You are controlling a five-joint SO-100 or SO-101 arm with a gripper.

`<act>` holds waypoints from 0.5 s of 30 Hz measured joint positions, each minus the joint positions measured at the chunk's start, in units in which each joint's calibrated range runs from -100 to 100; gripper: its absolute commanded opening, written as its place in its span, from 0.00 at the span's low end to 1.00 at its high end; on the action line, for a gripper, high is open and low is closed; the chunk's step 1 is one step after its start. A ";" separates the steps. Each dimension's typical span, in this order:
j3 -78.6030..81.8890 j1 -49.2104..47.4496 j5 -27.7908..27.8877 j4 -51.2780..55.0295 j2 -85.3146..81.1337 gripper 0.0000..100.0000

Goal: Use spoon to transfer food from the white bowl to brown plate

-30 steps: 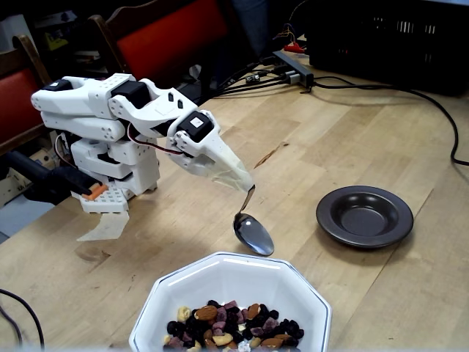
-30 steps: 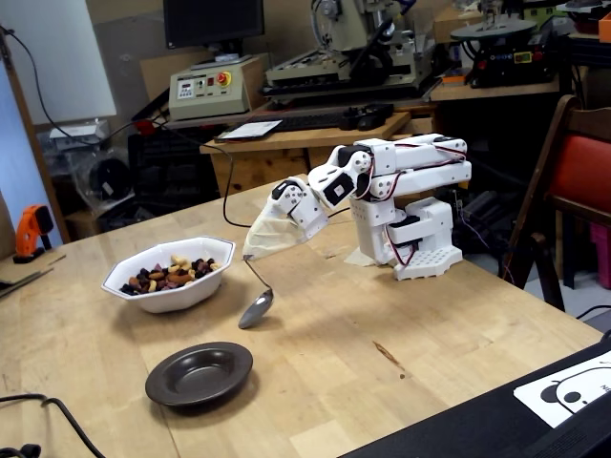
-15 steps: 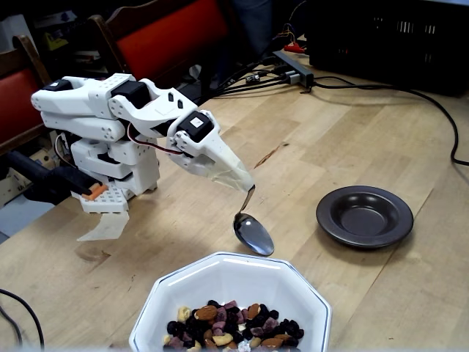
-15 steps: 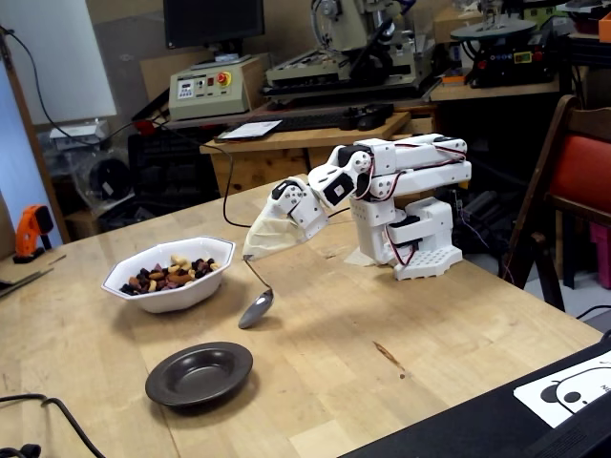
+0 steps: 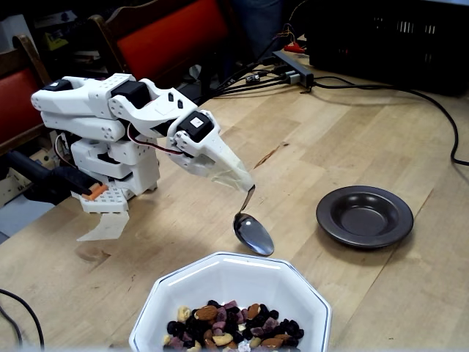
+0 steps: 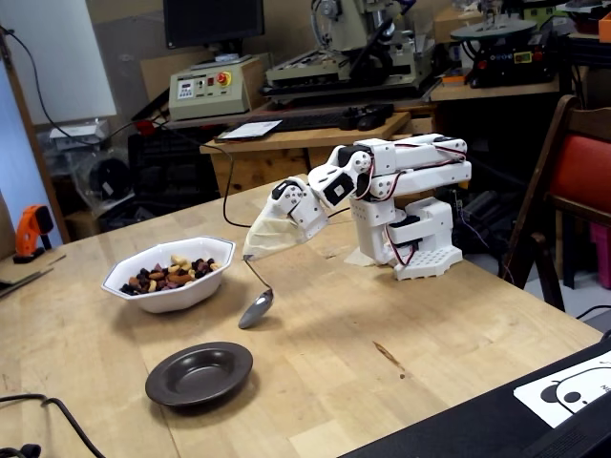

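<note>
My white gripper point(image 5: 243, 182) point(image 6: 252, 253) is shut on the taped handle of the spoon point(image 5: 253, 233) point(image 6: 256, 309). The shiny spoon hangs down with its empty oval bowl just above the wooden table, between the two dishes. The white bowl point(image 5: 227, 275) point(image 6: 191, 286) with a blue rim line holds the food point(image 5: 233, 325) point(image 6: 167, 275), a mix of nuts, raisins and pinkish bits. The brown plate point(image 5: 364, 215) point(image 6: 199, 373) lies empty on the table, apart from the spoon.
The arm's white base point(image 5: 110, 172) point(image 6: 415, 239) stands on the table. Red chairs point(image 5: 165, 33) point(image 6: 582, 172) stand beside it. Black cables point(image 5: 410, 95) and a black crate point(image 5: 396, 37) lie at the far side. A workbench with machines point(image 6: 315, 86) is behind.
</note>
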 measured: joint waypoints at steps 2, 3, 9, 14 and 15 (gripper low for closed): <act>0.00 0.00 0.00 0.00 0.00 0.02; 0.00 0.00 0.00 0.00 0.00 0.02; 0.00 0.00 0.00 0.00 0.00 0.02; 0.00 -0.29 0.00 0.00 0.00 0.02; 0.00 -0.29 0.00 0.00 0.00 0.02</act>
